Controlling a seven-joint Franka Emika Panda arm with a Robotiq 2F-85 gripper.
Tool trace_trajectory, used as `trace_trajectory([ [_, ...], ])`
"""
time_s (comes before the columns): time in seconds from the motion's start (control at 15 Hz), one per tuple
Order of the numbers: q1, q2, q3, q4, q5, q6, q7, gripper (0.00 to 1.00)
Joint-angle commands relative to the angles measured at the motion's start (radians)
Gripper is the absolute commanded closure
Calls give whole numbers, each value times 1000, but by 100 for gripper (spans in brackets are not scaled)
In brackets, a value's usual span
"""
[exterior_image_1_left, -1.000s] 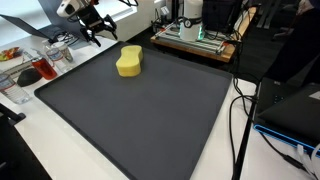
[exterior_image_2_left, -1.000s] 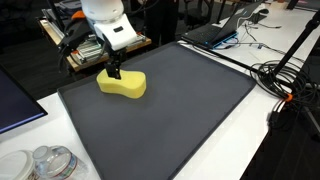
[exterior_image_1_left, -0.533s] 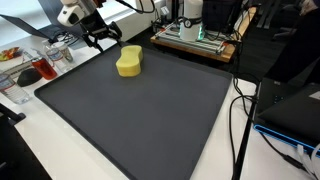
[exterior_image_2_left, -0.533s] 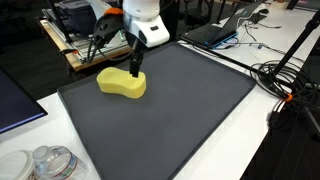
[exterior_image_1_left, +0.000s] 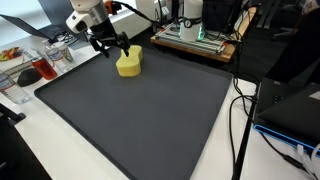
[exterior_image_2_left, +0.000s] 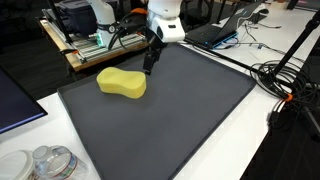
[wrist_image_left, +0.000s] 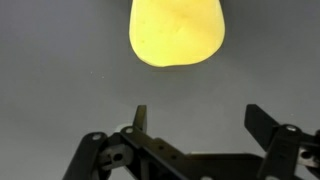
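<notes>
A yellow peanut-shaped sponge (exterior_image_1_left: 129, 62) lies on the dark grey mat (exterior_image_1_left: 150, 120) near its far edge; it shows in both exterior views (exterior_image_2_left: 122, 84). My gripper (exterior_image_1_left: 112, 45) hangs well above the mat near the sponge (exterior_image_2_left: 150, 65), apart from it, with its fingers open and empty. In the wrist view the sponge's rounded end (wrist_image_left: 178, 30) fills the top middle. The two open fingers (wrist_image_left: 198, 115) sit below it, with bare mat (wrist_image_left: 60, 90) between them.
A clear plastic container and cups (exterior_image_1_left: 40, 65) stand on the white table beside the mat. Another clear container (exterior_image_2_left: 48, 163) stands at a near corner. Cables (exterior_image_2_left: 285, 85), a laptop (exterior_image_2_left: 215, 30) and a rack of equipment (exterior_image_1_left: 195, 35) border the mat.
My gripper has moved sideways toward the sponge, from well off to one side to above the mat near it. The sponge has not visibly moved.
</notes>
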Motion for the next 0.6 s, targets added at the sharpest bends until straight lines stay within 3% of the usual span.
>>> trace_trajectory([
  [0.0, 21, -75, 2, -135, -82, 97, 164, 0],
  [0.2, 34, -123, -1, -230, -133, 158, 269, 0],
  [0.53, 56, -210, -12, -430, -220, 383, 467, 0],
])
